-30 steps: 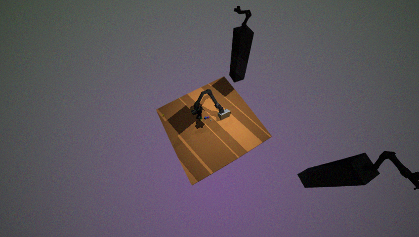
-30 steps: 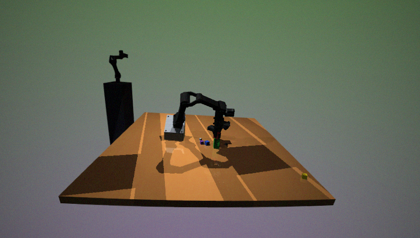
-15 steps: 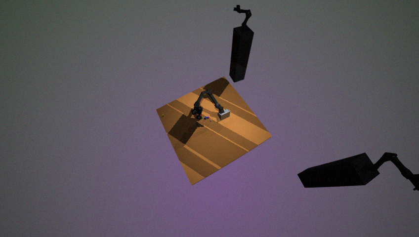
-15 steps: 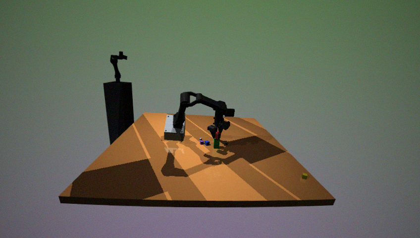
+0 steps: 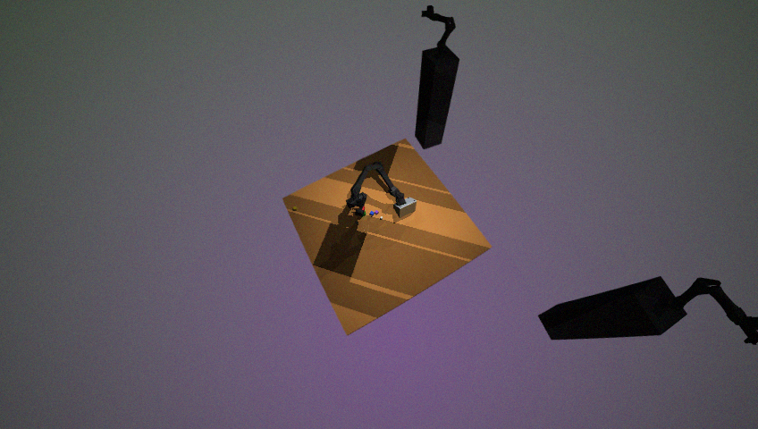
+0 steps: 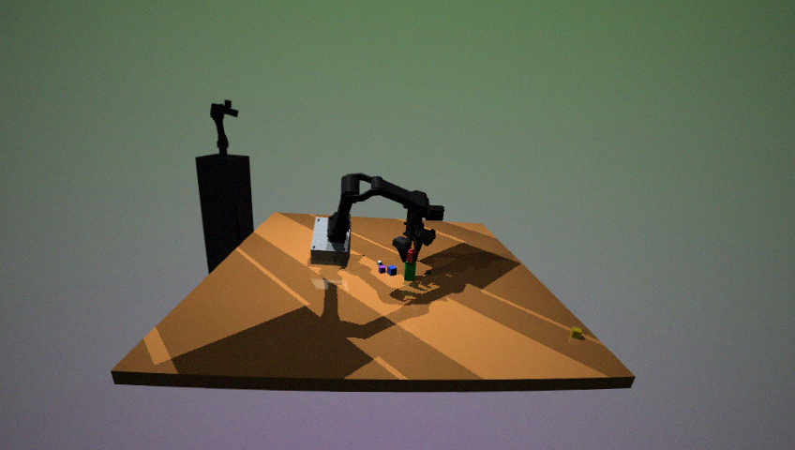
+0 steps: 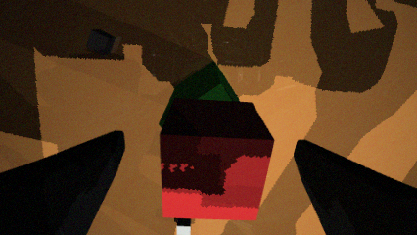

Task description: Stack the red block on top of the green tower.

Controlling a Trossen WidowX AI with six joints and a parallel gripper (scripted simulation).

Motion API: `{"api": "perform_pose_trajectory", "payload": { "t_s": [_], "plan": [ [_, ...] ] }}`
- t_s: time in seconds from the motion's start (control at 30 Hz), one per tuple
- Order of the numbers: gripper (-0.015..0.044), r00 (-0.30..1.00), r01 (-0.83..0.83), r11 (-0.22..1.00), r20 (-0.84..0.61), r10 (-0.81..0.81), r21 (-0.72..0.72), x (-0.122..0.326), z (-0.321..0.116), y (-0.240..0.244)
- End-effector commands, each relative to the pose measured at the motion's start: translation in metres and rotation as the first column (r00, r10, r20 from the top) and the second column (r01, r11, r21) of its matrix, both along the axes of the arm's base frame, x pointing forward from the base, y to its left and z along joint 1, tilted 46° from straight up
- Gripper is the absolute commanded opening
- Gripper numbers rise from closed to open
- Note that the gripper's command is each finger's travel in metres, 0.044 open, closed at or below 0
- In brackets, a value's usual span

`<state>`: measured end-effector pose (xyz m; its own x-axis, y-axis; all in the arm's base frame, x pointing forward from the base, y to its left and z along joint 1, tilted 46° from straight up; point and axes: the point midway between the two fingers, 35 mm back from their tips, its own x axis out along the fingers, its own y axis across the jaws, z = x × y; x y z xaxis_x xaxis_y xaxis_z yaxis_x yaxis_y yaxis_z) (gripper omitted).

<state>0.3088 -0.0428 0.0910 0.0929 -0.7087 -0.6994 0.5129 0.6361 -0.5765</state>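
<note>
Our gripper (image 7: 208, 166) spread wide, holding nothing, red block (image 7: 215, 157) resting on green tower (image 7: 203, 88), fingers apart from it

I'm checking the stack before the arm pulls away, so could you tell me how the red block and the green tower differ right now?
In the exterior view the red block sits on top, between the open gripper fingers with gaps on both sides, while the green tower stands on the table. The block looks cube-like; the tower looks taller than wide. In the wrist view the block fills the centre, and only a corner of the tower shows behind it. Both are upright and untouched by the fingers.
</note>
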Motion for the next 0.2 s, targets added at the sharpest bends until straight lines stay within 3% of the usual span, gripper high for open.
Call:
{"api": "perform_pose_trajectory", "payload": {
  "t_s": [0.0, 0.17],
  "plan": [
    [0.044, 1.0, 0.0, 1.0, 0.0, 0.0, 0.0, 0.0, -0.0002, 0.0001],
    [0.044, 1.0, 0.0, 1.0, 0.0, 0.0, 0.0, 0.0, -0.0002, 0.0001]
  ]
}}
